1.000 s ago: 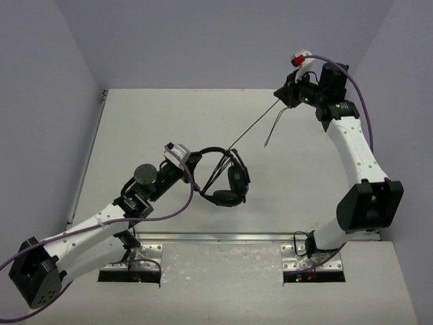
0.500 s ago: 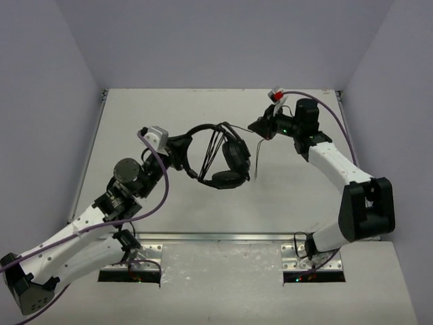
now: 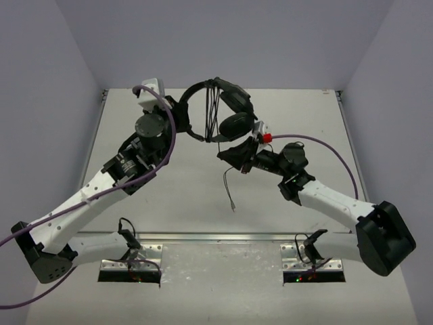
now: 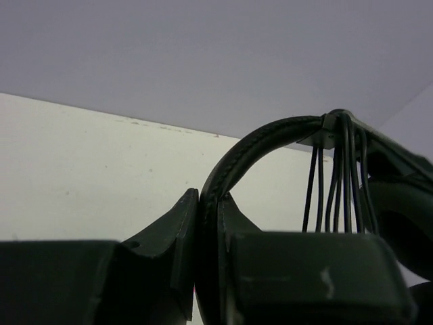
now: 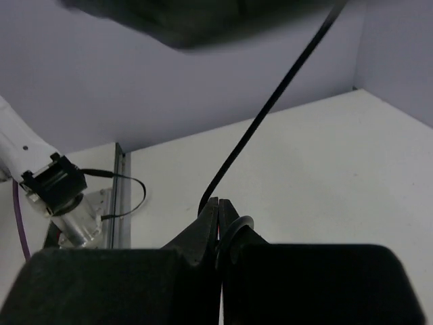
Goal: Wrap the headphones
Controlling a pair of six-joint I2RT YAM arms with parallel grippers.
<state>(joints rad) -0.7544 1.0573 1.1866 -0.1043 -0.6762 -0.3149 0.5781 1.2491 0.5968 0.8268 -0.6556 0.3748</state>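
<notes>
Two purple robot cables (image 3: 170,139): we see one looping along each arm, both apart from the headphones (image 3: 226,112).
Surface (image 3: 155,196): white, with grey walls on three sides; a metal rail (image 3: 216,237) runs along its near edge.
In the way: in the right wrist view a dark blur fills the top edge, and it is an earcup of the headphones.
Position: we see the headphones held above the surface near the far wall, with several cable turns strung across the band.
Left grip: our left end effector (image 4: 206,203) is clenched on the headband (image 4: 260,139).
Right grip: our right end effector (image 5: 218,211) sits just below the earcups (image 3: 235,125), pinching the thin cable (image 5: 270,101); its free tail hangs down.
Left arm: stretched diagonally far forward.
Right arm: we see the elbow low at near right and the forearm reaching left toward centre.
</notes>
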